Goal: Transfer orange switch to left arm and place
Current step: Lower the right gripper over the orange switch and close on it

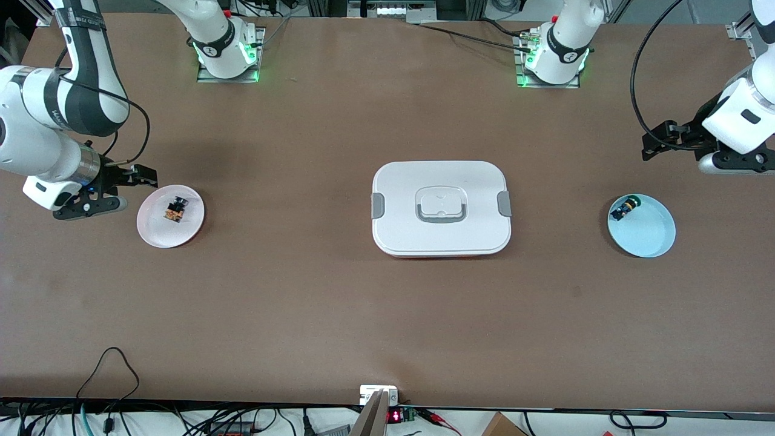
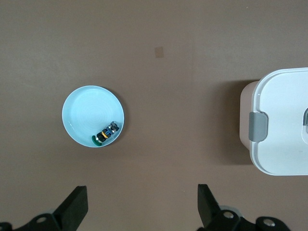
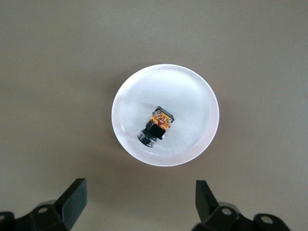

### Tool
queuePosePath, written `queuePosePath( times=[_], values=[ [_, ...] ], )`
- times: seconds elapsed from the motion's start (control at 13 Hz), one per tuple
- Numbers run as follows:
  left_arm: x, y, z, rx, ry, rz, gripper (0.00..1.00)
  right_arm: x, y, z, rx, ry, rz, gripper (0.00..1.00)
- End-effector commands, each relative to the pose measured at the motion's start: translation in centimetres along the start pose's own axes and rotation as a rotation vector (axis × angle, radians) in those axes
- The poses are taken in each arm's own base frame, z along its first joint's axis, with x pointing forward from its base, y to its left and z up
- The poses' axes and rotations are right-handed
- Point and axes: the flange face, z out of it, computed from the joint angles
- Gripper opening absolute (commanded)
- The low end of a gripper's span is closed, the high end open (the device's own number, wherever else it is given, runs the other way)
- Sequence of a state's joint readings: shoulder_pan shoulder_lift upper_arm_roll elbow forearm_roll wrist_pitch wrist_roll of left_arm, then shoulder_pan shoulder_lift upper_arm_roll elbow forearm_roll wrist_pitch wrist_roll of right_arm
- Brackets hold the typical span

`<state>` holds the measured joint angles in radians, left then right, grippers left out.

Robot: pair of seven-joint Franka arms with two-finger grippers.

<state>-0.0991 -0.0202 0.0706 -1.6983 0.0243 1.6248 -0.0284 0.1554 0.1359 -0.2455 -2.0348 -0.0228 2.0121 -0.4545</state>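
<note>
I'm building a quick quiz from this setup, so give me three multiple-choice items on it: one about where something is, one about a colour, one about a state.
1. Where does the orange switch lie?
A. On the pink plate
B. On the box
C. On the bare table

2. What colour is the plate that holds the small black piece?
A. Red
B. Light blue
C. Black

3. How do the right gripper and the left gripper stand?
A. Both shut on a switch
B. One open, one shut
C. Both open, holding nothing

Key:
1 A, the switch sits inside the pink plate's rim toward the right arm's end of the table.
2 B, the light blue plate lies toward the left arm's end.
3 C, each wrist view shows its fingers spread with nothing between them.
</note>
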Motion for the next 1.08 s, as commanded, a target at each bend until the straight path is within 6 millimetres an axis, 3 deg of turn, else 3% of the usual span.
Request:
queuePosePath(
  times=[0.0, 0.23, 0.46, 1.0],
  values=[
    [0.0, 0.1, -0.8, 0.008, -0.001, -0.002, 1.00, -0.3, -1.5, 0.0, 0.015, -0.017, -0.284, 1.00],
    [0.0, 0.1, -0.8, 0.010, -0.001, -0.002, 1.00, 0.1, -1.8, 1.3, 0.028, -0.040, -0.507, 1.00],
    [0.0, 0.1, -0.8, 0.009, -0.003, -0.002, 1.00, 0.7, -0.8, 4.1, 0.034, -0.058, -0.649, 1.00],
    [-0.1, -0.1, -0.7, 0.008, -0.006, -0.003, 1.00, -0.1, 3.1, 11.8, 0.000, -0.033, -0.717, 1.00]
  ],
)
